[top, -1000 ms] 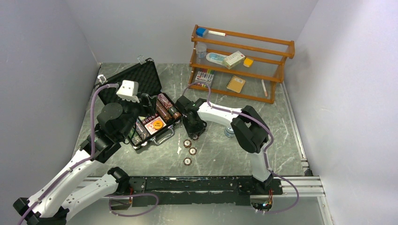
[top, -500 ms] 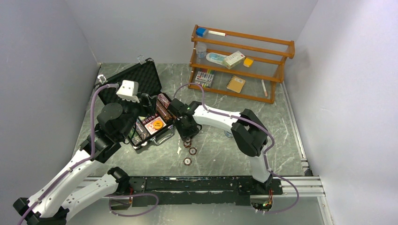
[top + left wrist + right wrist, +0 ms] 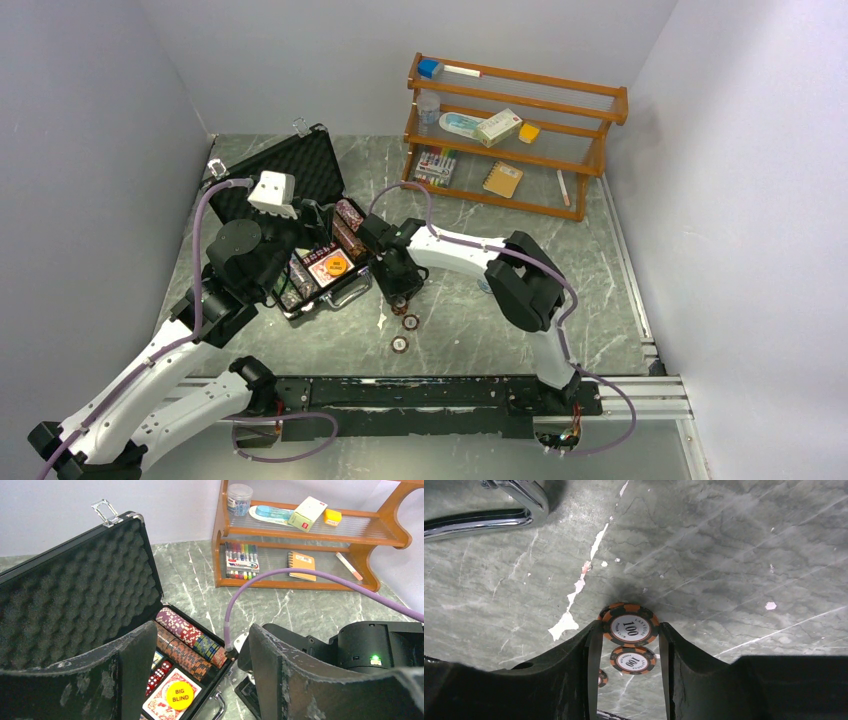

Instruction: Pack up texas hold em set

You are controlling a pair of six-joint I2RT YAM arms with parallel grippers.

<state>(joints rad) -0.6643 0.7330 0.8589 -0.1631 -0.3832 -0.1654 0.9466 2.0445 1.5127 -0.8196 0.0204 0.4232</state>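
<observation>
The black case (image 3: 300, 172) lies open at the left, foam lid up; it also shows in the left wrist view (image 3: 75, 590). It holds rows of poker chips (image 3: 187, 637), red dice (image 3: 157, 672) and a red-backed card deck under a yellow-orange "BIG BLIND" disc (image 3: 180, 695). My left gripper (image 3: 202, 630) hovers open and empty over the case. My right gripper (image 3: 630, 631) is part open around an orange-black "100" chip (image 3: 629, 625), which lies on top of another beside the case handle (image 3: 499, 515). Two more such chips (image 3: 410, 321) (image 3: 399, 345) lie on the table below it.
A wooden shelf (image 3: 515, 130) stands at the back right with boxes, markers and a notebook. A small round grey object (image 3: 487, 284) sits behind the right arm. A black rail (image 3: 430, 392) runs along the near edge.
My right gripper has moved left towards the case, come over the nearest of three loose chips and set the chip it already held on top of it. The left arm has not moved.
</observation>
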